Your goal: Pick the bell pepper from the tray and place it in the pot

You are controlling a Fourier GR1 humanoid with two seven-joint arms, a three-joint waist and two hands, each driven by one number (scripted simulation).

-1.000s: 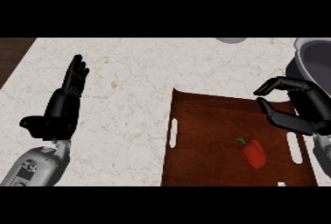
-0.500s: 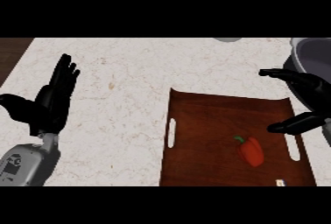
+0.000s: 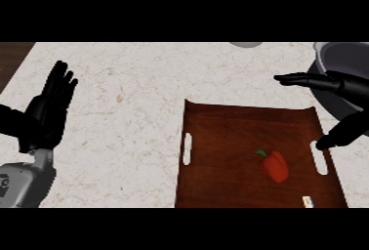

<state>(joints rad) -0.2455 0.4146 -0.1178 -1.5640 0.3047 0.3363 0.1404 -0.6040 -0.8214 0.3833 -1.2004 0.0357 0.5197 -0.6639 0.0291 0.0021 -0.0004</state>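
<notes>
Still untouched, the bell pepper (image 3: 275, 166) lies on the tray (image 3: 223, 146), toward its right side.

Above and to its right, the right hand (image 3: 338, 97) has spread wide since a second ago, when it was curled; its fingers (image 3: 296, 78) are now apart and holding nothing, thumb just beyond the tray's right handle slot, which looks like readying a grasp. The pot (image 3: 346, 63) waits at the bench (image 3: 144, 83) edge behind it. The left hand (image 3: 47, 110) rests open at the left.

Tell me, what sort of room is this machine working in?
Most likely a kitchen. The surface is a pale, marble-like counter; a red bell pepper lies on a brown wooden tray, and a grey pot stands at the far right edge.
</notes>
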